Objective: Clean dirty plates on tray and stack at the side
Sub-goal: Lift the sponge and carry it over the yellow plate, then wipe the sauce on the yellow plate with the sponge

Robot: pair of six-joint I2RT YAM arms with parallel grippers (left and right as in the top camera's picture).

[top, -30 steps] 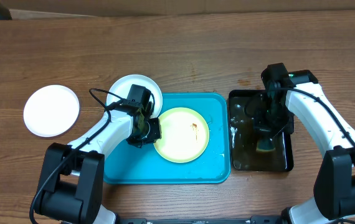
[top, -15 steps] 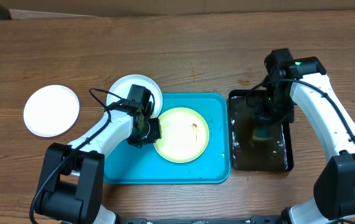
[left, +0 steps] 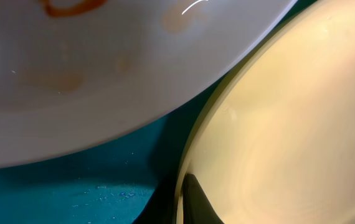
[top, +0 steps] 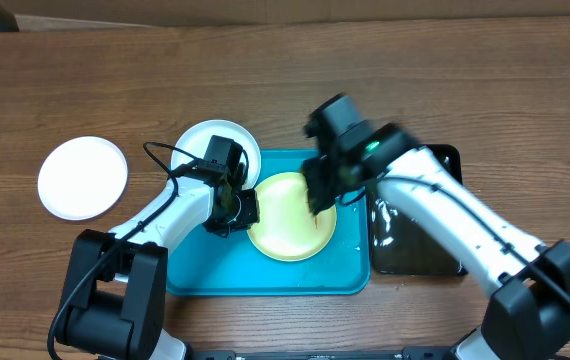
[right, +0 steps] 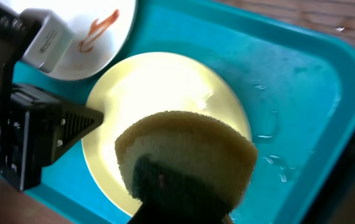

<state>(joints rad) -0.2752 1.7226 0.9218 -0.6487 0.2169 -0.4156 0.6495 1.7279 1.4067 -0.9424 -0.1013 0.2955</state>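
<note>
While the wooden worktop (top: 295,80) fills my overhead view, the turquoise tray (top: 265,278) sits at lower centre of the frame, with a narrower black tray (top: 420,255) just beside it on the right. On the turquoise tray lies the pale yellow plate (top: 277,238), right of its centre, on a wet floor dotted with water drops. A white plate (top: 195,142) bearing a reddish-brown smear overlaps the tray's upper left corner, its edge reaching close to the yellow plate's rim in the left wrist view. A second white plate (top: 82,178) lies alone on the worktop at the far left, well apart from the tray.

My right pincer (right: 168,190) grips a yellowish sponge (right: 190,146) and holds it over the yellow plate; whether the sponge touches the surface I cannot tell. My left pincer (top: 235,208) sits at the left rim of the yellow plate, one dark finger (left: 193,202) just beside that rim, but I cannot tell whether it is clamped on the plate or merely next to it.
</note>
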